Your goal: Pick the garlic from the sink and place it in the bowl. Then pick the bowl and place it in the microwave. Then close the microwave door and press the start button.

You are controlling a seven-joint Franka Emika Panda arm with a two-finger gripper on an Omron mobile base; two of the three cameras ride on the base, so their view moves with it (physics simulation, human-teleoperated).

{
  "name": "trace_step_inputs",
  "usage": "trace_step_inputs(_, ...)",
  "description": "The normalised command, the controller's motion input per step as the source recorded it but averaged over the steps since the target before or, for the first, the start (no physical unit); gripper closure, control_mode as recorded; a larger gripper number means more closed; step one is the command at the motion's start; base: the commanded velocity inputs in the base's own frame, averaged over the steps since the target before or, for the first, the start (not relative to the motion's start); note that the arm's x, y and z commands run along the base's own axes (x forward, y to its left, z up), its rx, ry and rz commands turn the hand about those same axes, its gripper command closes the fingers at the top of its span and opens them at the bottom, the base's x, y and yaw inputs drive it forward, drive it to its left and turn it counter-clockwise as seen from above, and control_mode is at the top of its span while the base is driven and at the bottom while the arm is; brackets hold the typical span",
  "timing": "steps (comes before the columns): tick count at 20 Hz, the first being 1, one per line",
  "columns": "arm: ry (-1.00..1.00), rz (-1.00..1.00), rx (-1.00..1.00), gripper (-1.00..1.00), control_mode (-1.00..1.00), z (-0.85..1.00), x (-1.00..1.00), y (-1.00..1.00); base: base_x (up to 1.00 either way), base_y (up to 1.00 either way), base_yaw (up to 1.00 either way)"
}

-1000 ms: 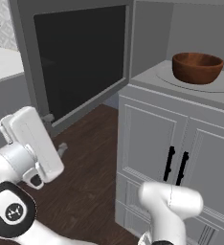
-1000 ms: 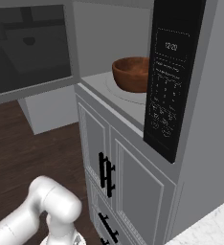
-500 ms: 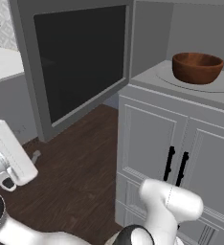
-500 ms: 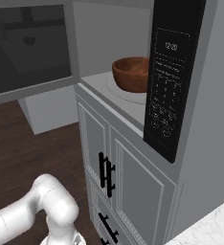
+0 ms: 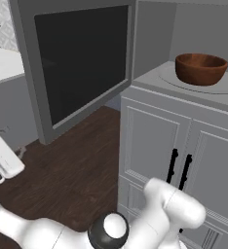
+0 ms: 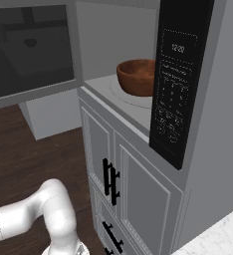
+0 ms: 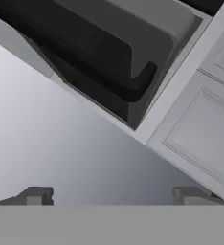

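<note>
The reddish-brown bowl (image 5: 201, 68) (image 6: 136, 77) stands on the turntable inside the open microwave (image 6: 175, 94). The garlic is hidden, and the sink is out of view. Swung wide to the left, the dark-glass microwave door (image 5: 82, 63) (image 6: 29, 50) stands open. My white hand (image 5: 3, 160) is low at the far left, well below the door and far from the bowl. In the hand view my gripper (image 7: 116, 196) is open, its fingertips (image 7: 35, 195) wide apart with nothing between them and a smooth grey surface close ahead.
Grey cabinet doors with black handles (image 5: 179, 168) (image 6: 110, 182) sit under the microwave. Dark wood floor (image 5: 72, 175) lies below the open door. A pale counter (image 5: 4, 61) stands behind the door at the left. My arm's elbow (image 6: 56, 204) is low in front of the cabinets.
My hand has swung left and down, almost out of the left base view. The bowl and the microwave door have not moved, and the gripper has stayed open.
</note>
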Motion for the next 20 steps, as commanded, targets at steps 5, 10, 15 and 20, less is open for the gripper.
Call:
trace_step_inputs(5, -0.03, -0.03, 0.0, -1.0, -1.0, 0.0, 0.41, -0.25, 0.0, 0.0, 0.0)
trace_step_inputs(10, 0.0, -0.01, 0.0, -1.0, -1.0, -0.09, 0.76, -0.41, 0.0, 0.0, 0.0)
trace_step_inputs(15, -0.15, 0.0, 0.02, -1.0, -1.0, 0.01, 0.25, -0.7, 0.0, 0.0, 0.0)
trace_step_inputs(20, -0.28, 0.06, 0.15, -1.0, -1.0, 0.41, -0.36, -0.94, 0.0, 0.0, 0.0)
